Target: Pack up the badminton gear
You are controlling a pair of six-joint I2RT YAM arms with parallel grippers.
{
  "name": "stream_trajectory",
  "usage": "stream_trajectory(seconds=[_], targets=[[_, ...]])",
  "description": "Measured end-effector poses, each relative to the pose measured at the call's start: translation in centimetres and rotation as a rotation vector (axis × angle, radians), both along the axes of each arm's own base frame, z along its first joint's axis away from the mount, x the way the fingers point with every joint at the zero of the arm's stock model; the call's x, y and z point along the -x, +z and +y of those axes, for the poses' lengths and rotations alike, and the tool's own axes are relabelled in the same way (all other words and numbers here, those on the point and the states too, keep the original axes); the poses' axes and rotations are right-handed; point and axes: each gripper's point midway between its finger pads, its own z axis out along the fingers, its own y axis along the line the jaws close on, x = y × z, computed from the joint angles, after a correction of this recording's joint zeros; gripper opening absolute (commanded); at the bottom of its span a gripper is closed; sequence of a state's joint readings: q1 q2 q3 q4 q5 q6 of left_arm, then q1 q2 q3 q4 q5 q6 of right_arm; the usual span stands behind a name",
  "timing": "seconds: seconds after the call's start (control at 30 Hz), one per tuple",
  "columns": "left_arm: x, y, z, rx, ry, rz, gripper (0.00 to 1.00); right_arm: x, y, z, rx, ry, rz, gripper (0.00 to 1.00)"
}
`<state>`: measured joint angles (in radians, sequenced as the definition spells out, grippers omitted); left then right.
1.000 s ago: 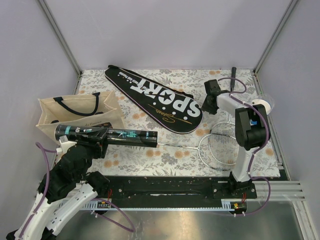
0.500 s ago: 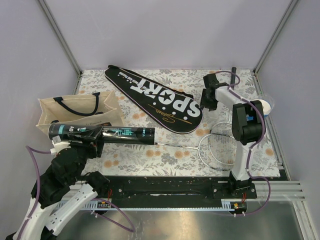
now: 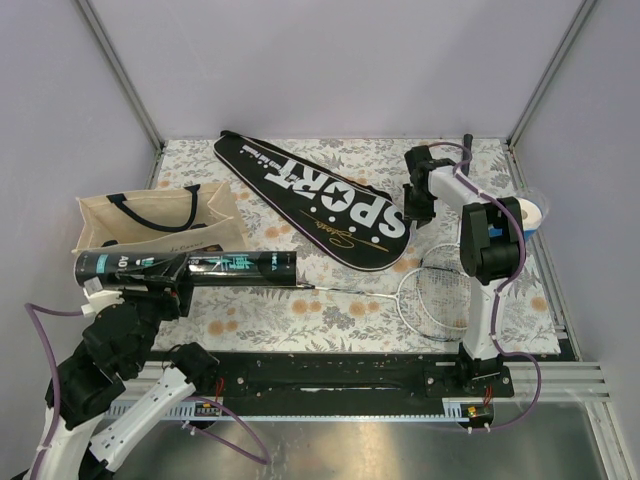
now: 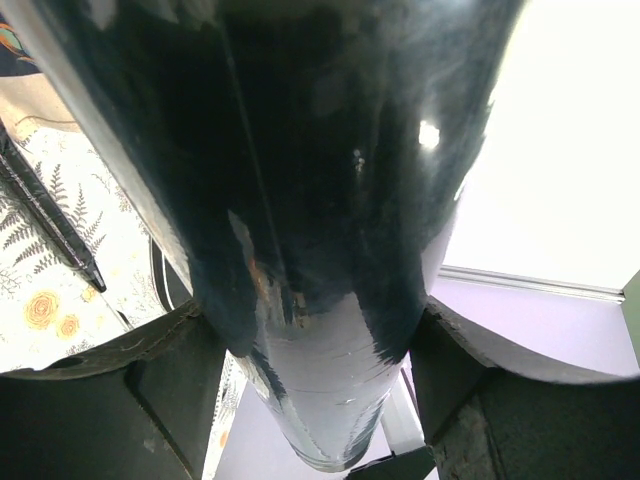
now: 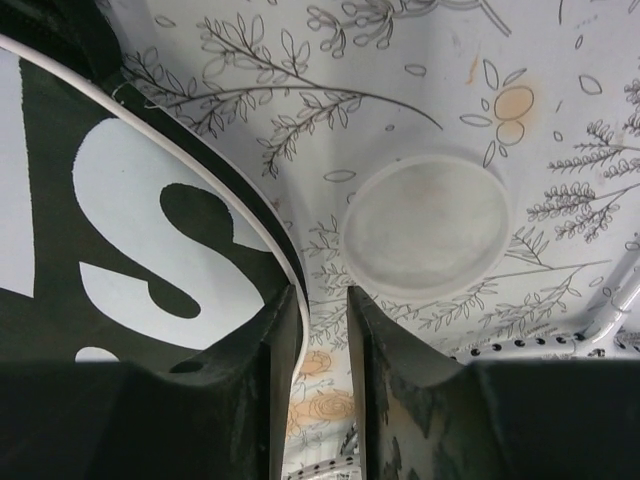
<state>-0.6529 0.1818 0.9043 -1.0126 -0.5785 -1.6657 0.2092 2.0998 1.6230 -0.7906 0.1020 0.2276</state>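
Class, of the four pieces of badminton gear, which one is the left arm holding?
The black tube with teal print, clamped in the left gripper. The rackets and the lettered cover lie on the table, well away from that gripper.

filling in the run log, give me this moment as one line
left gripper: shut on tube | right gripper: nearly closed at SPORT cover edge, grip unclear | rackets: unpacked

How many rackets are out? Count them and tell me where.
2. The rackets lie flat at front right, heads overlapping beside the right arm; the cover could hide another.
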Motion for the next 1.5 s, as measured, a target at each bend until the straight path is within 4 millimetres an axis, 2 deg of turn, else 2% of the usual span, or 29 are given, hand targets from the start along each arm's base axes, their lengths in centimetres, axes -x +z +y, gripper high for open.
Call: stream_trajectory(seconds=[0.23,0.4,0.5,0.77,0.87,1.0,1.1,1.33,1.5], targets=[[0.4,-0.3,0.5,0.010,0.015,0.014,0.22,0.6,-0.1,-0.2,0.012,0.019,0.031,0.31],[0.5,-0.6,0.6,0.016,0.021,0.022,0.22,0.5,0.1,0.6,-0.056,0.018,0.038,0.36],[0.5,-0.6,0.6,0.017,0.022,0.023,0.22,-0.1,0.2,0.8,-0.090,-0.040,0.020,0.37],[0.2,-0.6,0.6,0.006,0.026,0.033,0.22,-2.3,1.0,-1.0,-0.103,-0.423,-0.081,0.44],[0.3,-0.1,0.8,0.005,0.033,0.023,0.22,-2.7,1.2,-1.1,-0.122,-0.553,-0.090,0.44],[0.5,0.5,1.1,0.009,0.042,0.007,0.22,-4.8,2.1,-0.7,-0.167,-0.690,-0.127,0.45],[0.6,0.9,1.4,0.010,0.051,-0.004,0.22,-5.6,1.8,-0.7,-0.181,-0.761,-0.135,0.45],[1.5,1.9,3.1,0.007,0.093,-0.037,0.22,-4.0,0.0,-1.3,-0.148,-0.913,-0.092,0.45],[1.8,2.2,3.8,0.007,0.115,-0.053,0.22,-2.1,-1.1,-2.3,-0.082,-0.975,-0.055,0.46]])
